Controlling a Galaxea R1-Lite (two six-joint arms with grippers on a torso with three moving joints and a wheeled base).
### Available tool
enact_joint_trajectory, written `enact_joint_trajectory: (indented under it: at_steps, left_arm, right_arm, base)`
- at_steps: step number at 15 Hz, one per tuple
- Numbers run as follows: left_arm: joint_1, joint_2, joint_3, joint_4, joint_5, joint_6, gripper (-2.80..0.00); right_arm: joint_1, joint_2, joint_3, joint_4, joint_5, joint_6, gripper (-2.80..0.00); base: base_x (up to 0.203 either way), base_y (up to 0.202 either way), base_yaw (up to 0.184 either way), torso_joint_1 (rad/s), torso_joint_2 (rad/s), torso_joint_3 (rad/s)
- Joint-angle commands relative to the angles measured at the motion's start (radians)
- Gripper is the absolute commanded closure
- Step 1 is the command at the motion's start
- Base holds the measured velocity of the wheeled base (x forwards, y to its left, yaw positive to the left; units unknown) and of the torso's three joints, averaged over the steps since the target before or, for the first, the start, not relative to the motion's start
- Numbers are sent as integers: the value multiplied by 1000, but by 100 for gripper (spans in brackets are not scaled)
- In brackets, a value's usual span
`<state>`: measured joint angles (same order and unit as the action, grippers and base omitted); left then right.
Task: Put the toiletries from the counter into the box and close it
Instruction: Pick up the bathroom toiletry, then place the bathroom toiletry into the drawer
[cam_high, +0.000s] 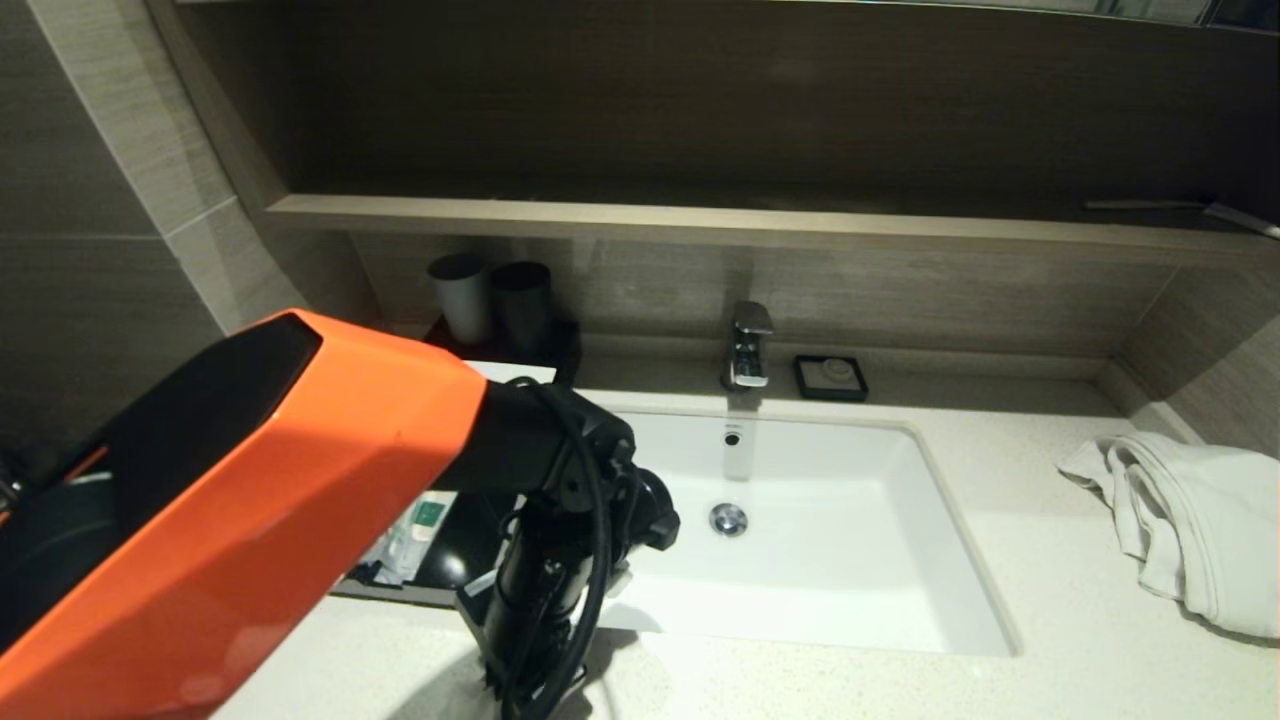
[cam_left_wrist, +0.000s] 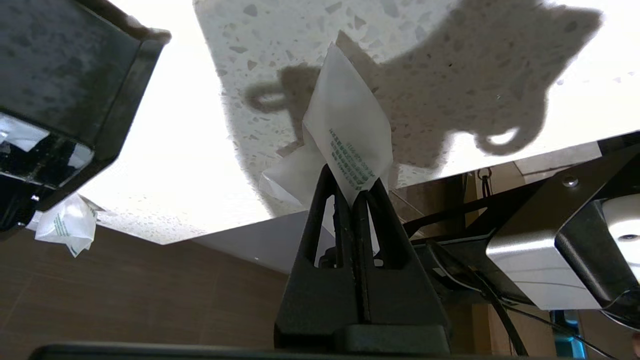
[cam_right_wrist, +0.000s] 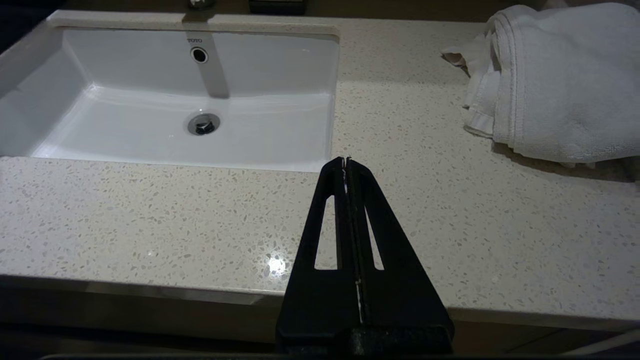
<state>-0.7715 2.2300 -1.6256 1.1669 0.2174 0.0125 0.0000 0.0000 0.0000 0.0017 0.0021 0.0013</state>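
Note:
My left gripper is shut on a translucent-white sachet with green print, held just above the speckled counter near its front edge. The black box's open drawer is beside it, and another sachet sticks out by the drawer's corner. In the head view my orange left arm hides most of the box; its white top panel and the open drawer with sachets show left of the sink. My right gripper is shut and empty over the counter's front, right of the sink.
The white sink is set in the middle of the counter, with a faucet and a small black soap dish behind it. Two grey cups stand behind the box. A white towel lies at the right end.

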Motion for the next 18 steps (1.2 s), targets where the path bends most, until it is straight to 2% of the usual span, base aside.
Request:
enact_joint_trajectory:
  at_steps: [1,5,9,12,15,18]
  left_arm:
    - [-1,-34,1,12,2,-8,0]
    - [-4,-126,0,28,1,-41,0]
    - [10,-247,-51,24,-3,-107,0]
    - [107,-279,-101,7,-11,-135,0]
    - [215,-273,-121,-65,-10,-200,0]
    - [263,-246,-110,-160,-15,-211,0]
  right_arm:
    - [0,0,0,0,1,0,0]
    - [0,0,0,0,1,0,0]
    - [0,0,0,0,1,0,0]
    - [0,0,0,0,1,0,0]
    - [0,0,0,0,1,0,0]
    - [0,0,0,0,1,0,0]
  base:
    - [0,0,0,0,0,0]
    - [0,0,0,0,0,0]
    - [0,0,0,0,0,0]
    - [0,0,0,0,0,0]
    - [0,0,0,0,0,0]
    - [0,0,0,0,0,0]
